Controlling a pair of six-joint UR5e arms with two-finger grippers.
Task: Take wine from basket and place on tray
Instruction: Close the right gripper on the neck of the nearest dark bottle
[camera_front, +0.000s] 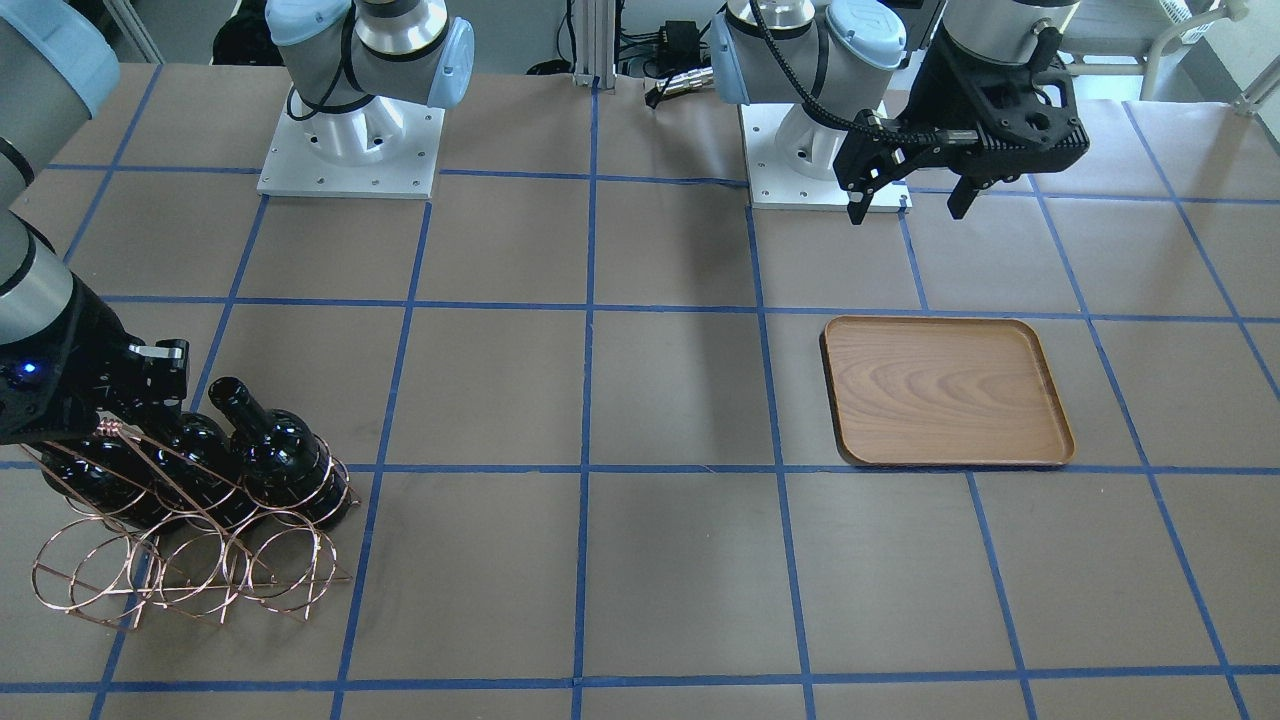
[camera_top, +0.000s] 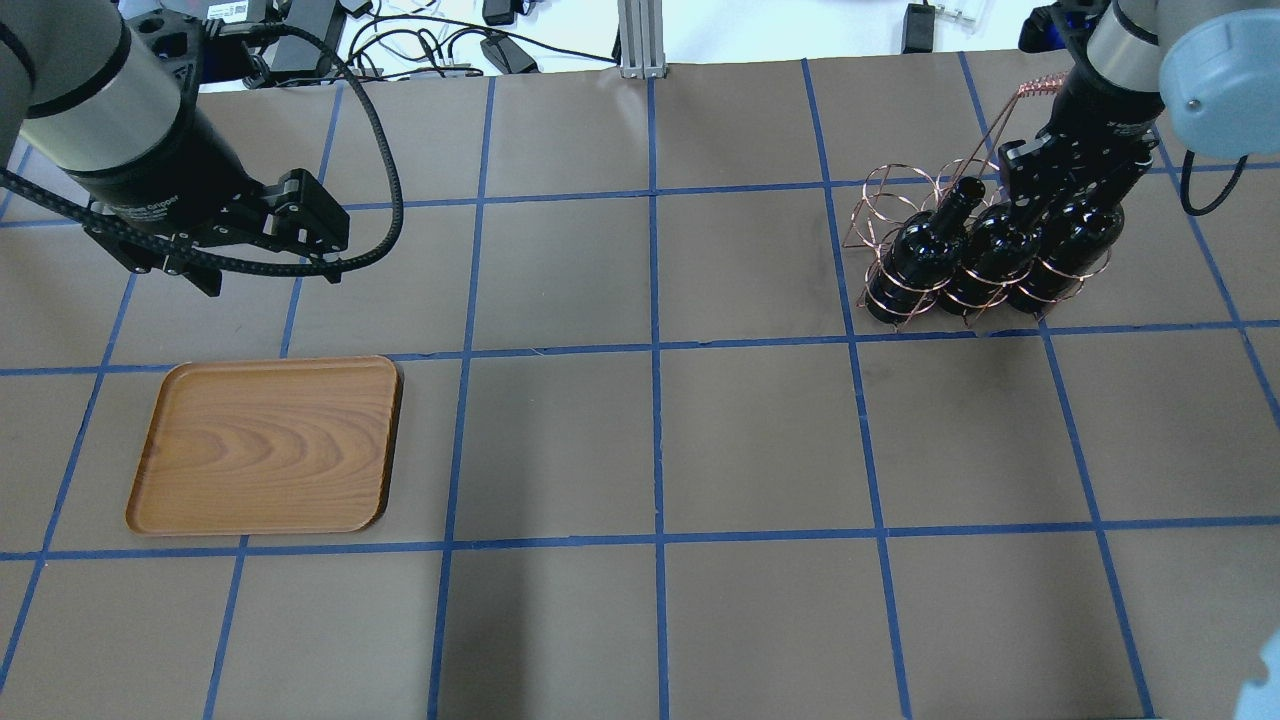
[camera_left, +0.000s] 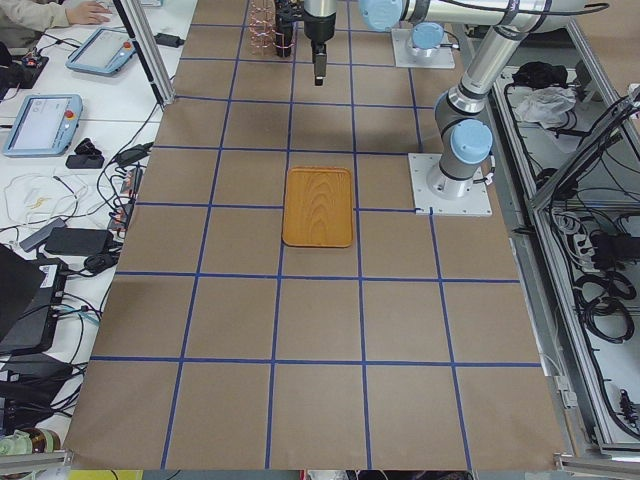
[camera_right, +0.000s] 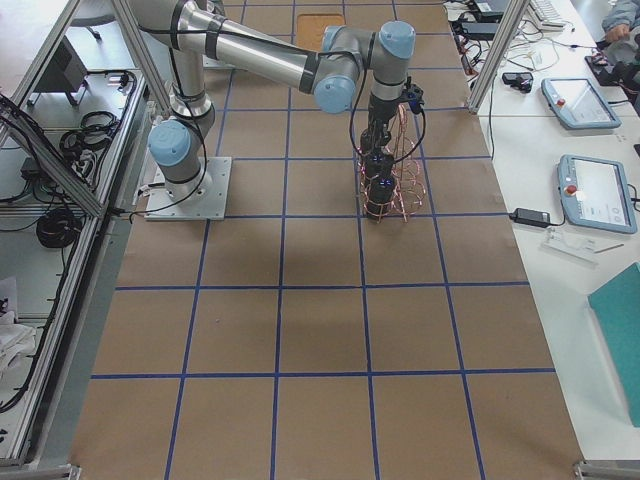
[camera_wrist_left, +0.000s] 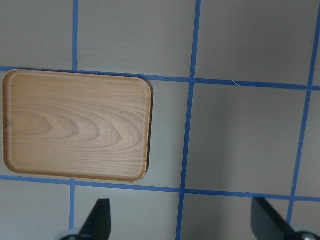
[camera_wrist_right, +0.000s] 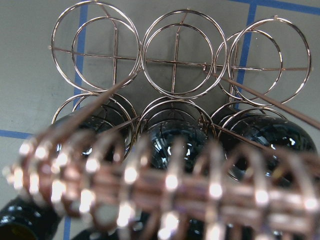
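Three near-black wine bottles (camera_top: 925, 250) lie side by side in the copper wire basket (camera_top: 900, 200) at the table's right. One neck (camera_front: 235, 400) sticks out free; the other two necks are hidden under my right gripper (camera_top: 1050, 190). It sits low over them beside the twisted handle (camera_top: 1035, 90), which blurs across the right wrist view (camera_wrist_right: 165, 195). Its fingertips are hidden, so I cannot tell whether it is open or shut. The wooden tray (camera_top: 265, 445) lies bare at the left. My left gripper (camera_wrist_left: 182, 225) hangs open and empty above the table, beyond the tray.
The table is brown paper with a blue tape grid (camera_top: 655, 345). The two arm bases (camera_front: 350, 150) stand at the robot's edge. The basket's upper row of loops (camera_wrist_right: 175, 60) holds nothing. Operator desks with tablets (camera_right: 600, 190) flank the far side.
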